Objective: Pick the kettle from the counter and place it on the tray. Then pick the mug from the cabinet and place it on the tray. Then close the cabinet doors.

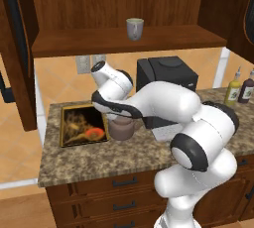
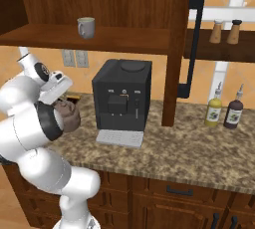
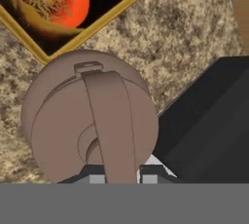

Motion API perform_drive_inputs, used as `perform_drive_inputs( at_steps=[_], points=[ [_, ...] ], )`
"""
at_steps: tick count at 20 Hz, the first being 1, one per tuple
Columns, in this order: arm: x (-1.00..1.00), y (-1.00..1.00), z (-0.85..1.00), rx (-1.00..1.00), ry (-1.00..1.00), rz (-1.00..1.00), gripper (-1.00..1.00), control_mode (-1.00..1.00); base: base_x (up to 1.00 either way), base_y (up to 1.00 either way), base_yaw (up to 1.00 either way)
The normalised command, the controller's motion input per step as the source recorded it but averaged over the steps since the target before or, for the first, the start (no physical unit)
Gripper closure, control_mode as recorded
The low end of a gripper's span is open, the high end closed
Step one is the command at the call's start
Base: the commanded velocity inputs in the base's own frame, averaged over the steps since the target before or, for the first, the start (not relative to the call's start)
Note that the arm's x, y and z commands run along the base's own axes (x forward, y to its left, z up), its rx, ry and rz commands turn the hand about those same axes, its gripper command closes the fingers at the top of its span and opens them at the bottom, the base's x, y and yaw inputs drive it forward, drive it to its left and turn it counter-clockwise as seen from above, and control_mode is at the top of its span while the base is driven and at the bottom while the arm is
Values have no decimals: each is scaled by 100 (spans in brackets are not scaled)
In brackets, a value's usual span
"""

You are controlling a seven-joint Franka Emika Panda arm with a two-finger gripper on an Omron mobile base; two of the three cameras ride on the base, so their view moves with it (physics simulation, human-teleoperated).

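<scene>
Kettle handle between fingertips, fingers still open around it, beside tray.

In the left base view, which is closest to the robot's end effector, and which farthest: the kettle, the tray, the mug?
1. Kettle, directly under the end effector.
2. Tray, just left on the counter.
3. Mug, up on the cabinet shelf.

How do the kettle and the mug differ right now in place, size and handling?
The kettle sits on the counter beside the tray; the mug stands up in the cabinet. The kettle is squat and wider, the mug smaller. The gripper straddles the kettle's arched handle; nothing touches the mug. Both stand upright.
</scene>
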Motion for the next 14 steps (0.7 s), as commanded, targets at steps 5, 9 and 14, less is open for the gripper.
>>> perform_drive_inputs(
  at_steps=[5, 9, 14],
  points=[
    [-4, 11, 52, -11, -4, 1, 100, -100, 0, 0, 0],
    [16, 44, 29, -7, 0, 11, 100, -100, 0, 0, 0],
    [33, 62, 10, -2, 1, 15, 100, -100, 0, 0, 0]
  ],
)
